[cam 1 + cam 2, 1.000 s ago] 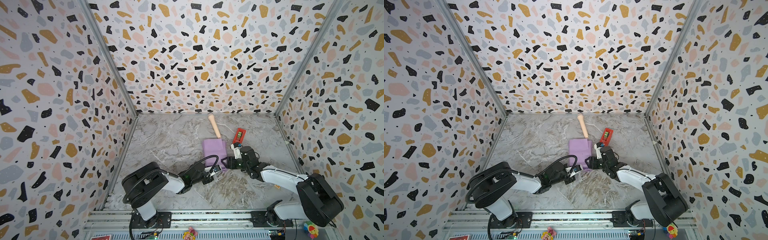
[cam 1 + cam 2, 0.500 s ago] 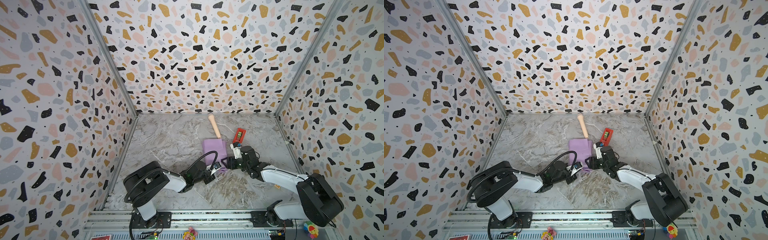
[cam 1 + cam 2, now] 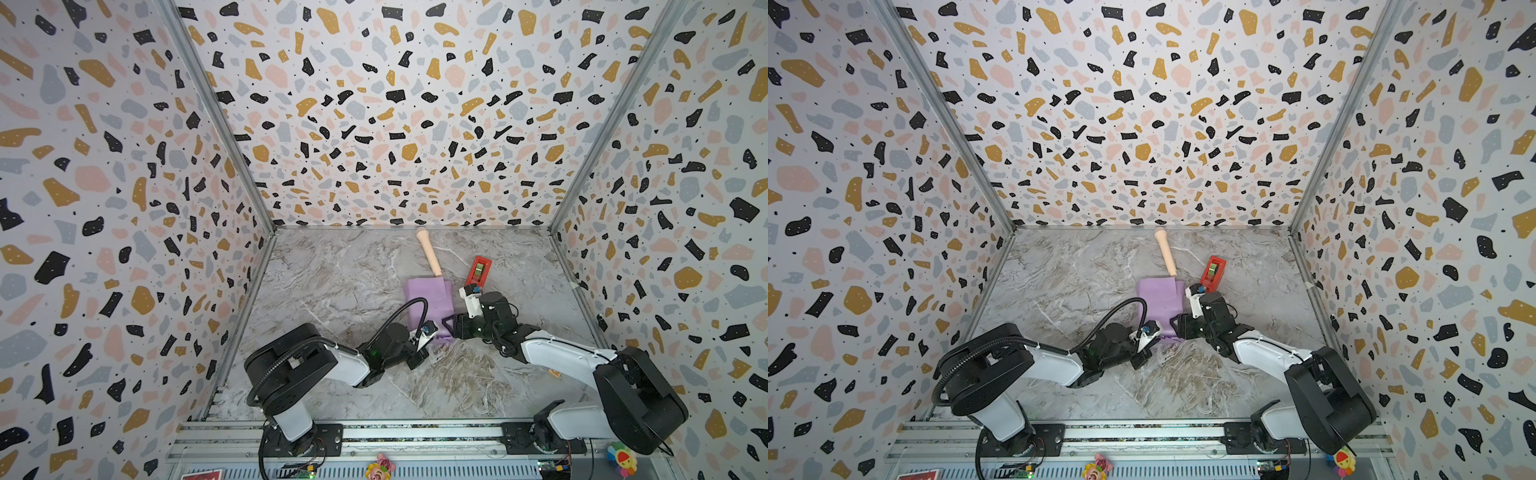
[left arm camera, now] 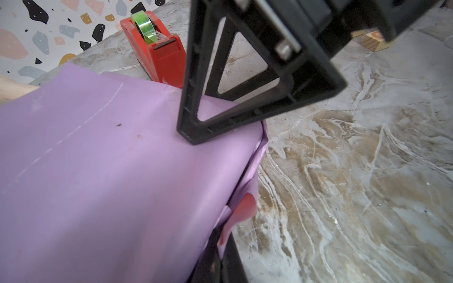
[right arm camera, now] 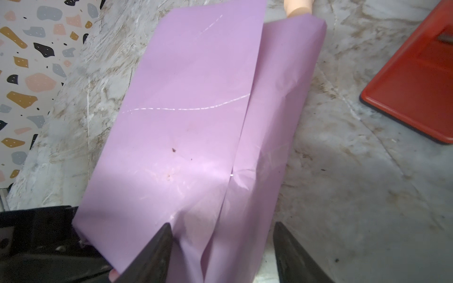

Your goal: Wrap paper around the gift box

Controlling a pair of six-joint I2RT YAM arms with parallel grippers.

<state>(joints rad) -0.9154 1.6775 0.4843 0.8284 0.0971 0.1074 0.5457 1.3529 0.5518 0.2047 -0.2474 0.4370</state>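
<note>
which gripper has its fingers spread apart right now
The right gripper: its fingers stand apart at the paper's near end, while the left gripper is shut on its edge.

The paper [image 5: 191,98] is thin, matt lilac, creased with white scuff lines. The tape dispenser [image 4: 161,56] is smooth red plastic with a glossy green tape roll [image 4: 144,24]. The table [image 4: 355,171] looks like smooth marble.

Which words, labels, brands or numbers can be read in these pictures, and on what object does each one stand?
None can be read.
The red tape dispenser and the paper bear no print.
The red plate at the lower edge of both top views is cut off and too small to read.
</note>
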